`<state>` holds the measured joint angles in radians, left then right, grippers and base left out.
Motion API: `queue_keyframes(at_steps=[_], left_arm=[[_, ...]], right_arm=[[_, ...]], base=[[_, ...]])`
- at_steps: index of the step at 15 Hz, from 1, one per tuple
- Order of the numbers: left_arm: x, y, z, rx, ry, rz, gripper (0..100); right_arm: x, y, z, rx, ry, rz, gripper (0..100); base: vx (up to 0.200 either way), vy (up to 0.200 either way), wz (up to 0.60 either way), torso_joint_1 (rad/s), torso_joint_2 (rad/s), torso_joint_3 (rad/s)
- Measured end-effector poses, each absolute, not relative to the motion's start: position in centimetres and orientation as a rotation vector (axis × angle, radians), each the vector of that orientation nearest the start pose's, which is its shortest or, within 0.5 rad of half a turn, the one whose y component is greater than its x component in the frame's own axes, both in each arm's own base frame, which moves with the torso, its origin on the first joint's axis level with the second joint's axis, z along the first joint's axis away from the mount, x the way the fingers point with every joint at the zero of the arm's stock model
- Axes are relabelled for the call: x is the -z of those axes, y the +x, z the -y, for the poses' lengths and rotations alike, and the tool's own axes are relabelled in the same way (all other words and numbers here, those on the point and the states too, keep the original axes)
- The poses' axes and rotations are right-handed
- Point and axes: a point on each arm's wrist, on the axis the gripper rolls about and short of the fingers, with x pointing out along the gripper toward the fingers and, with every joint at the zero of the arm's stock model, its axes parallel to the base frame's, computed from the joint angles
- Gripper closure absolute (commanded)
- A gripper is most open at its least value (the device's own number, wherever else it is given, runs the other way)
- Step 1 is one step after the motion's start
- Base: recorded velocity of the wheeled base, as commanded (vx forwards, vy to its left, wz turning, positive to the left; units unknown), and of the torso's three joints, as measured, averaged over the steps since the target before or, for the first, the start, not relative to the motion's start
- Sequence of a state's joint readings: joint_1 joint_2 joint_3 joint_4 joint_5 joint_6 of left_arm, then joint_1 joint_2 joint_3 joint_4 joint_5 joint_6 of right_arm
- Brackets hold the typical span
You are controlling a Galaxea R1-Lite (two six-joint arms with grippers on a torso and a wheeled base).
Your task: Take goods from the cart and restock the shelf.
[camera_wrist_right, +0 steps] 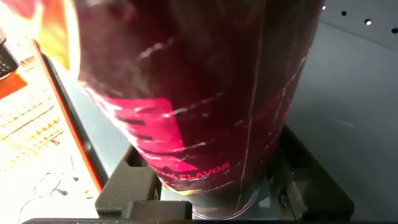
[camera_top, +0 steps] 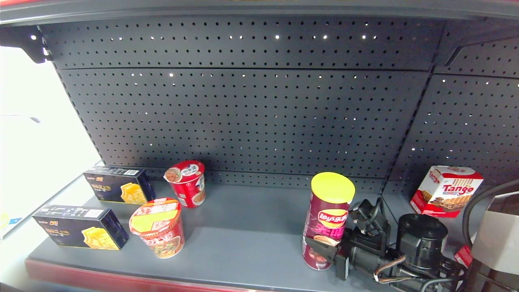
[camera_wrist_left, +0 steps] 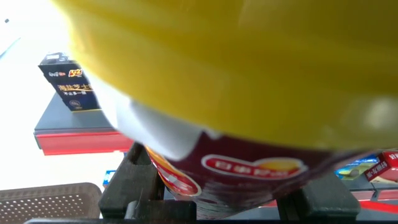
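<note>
a maroon chip can (camera_top: pixel 329 221) with a yellow lid stands upright near the front edge of the shelf (camera_top: pixel 251 239), right of middle, clamped low by the right gripper (camera_top: pixel 325 245). the left gripper (camera_wrist_left: pixel 211 196) clasps a second yellow-lidded can (camera_wrist_left: pixel 249 168). 2 noodle cups (camera_top: pixel 158 227) stand toward the left.

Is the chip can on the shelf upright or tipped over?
Upright: the chip can stands lid-up, base on the shelf, right gripper jaws closed around its lower part.
</note>
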<state>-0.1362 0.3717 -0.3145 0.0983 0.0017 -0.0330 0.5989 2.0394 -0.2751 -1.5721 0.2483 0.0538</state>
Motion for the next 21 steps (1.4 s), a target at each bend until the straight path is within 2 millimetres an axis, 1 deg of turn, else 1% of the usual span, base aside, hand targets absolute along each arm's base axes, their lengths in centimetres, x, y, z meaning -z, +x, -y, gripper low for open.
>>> queue_keyframes(at_steps=[4, 7, 11, 14, 21], left_arm=[[-15.8, 0.1, 0.0, 0.132, -0.022, -0.159, 100], [-15.7, 0.1, 0.0, 0.131, -0.022, -0.164, 100], [-15.2, 0.1, 0.0, 0.13, -0.033, -0.177, 100], [-15.2, 0.1, 0.0, 0.129, -0.036, -0.174, 100], [-15.2, 0.0, 0.0, 0.129, -0.036, -0.171, 100]], right_arm=[[-6.1, 22.5, -16.3, -0.849, 0.013, -0.22, 100], [-6.2, 21.9, -16.4, -0.865, 0.011, -0.224, 100], [-6.9, 21.0, -16.8, -0.894, 0.007, -0.205, 100], [-6.8, 20.6, -16.8, -0.903, 0.001, -0.212, 100], [-6.5, 20.8, -16.9, -0.902, 0.001, -0.219, 100]], base=[[0.0, 0.0, 0.0, 0.0, 0.0, 0.0], [0.0, 0.0, 0.0, 0.0, 0.0, 0.0], [0.0, 0.0, 0.0, 0.0, 0.0, 0.0], [0.0, 0.0, 0.0, 0.0, 0.0, 0.0], [0.0, 0.0, 0.0, 0.0, 0.0, 0.0]])
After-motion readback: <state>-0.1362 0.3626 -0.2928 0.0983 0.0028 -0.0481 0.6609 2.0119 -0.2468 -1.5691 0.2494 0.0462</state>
